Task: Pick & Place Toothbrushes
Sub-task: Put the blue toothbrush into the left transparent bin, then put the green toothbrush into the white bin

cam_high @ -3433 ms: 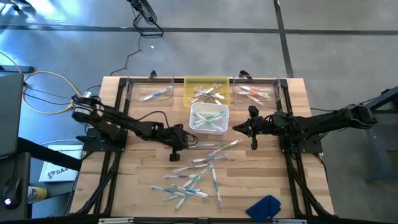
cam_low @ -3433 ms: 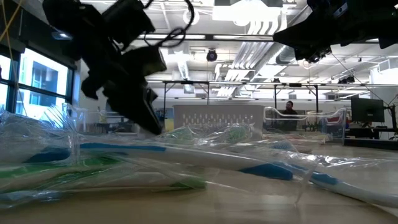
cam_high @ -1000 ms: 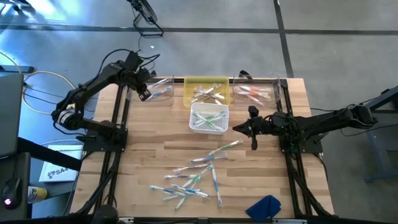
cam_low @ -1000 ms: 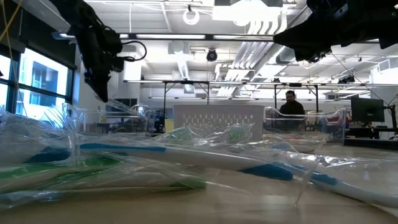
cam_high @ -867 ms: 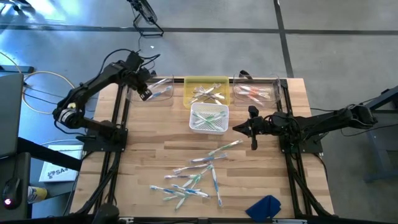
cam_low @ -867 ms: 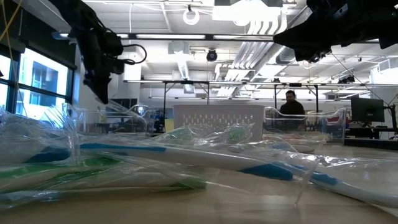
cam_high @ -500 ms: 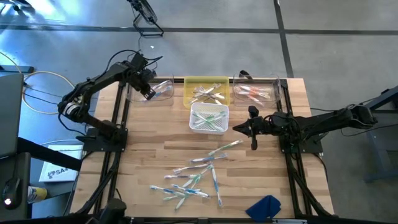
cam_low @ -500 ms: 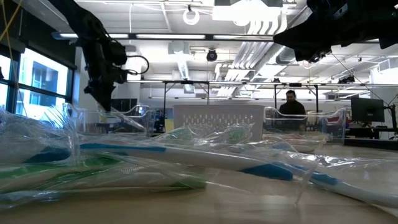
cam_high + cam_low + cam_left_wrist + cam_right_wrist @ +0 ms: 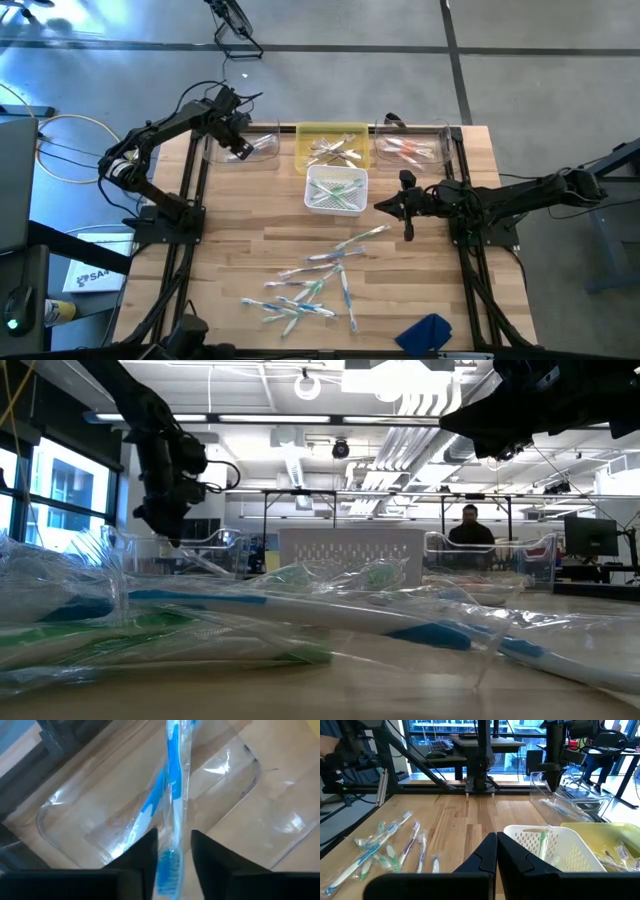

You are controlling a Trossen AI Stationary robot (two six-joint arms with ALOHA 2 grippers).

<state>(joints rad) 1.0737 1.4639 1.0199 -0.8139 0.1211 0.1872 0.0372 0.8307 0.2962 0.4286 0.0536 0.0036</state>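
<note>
Overhead, blue toothbrush [image 9: 172, 795] between left fingers [image 9: 142, 855], wrapper print seemingly unreadable

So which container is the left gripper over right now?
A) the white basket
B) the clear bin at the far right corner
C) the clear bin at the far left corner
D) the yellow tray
C: the left gripper hangs over the clear bin at the far left corner, a blue toothbrush between its fingers.
</note>
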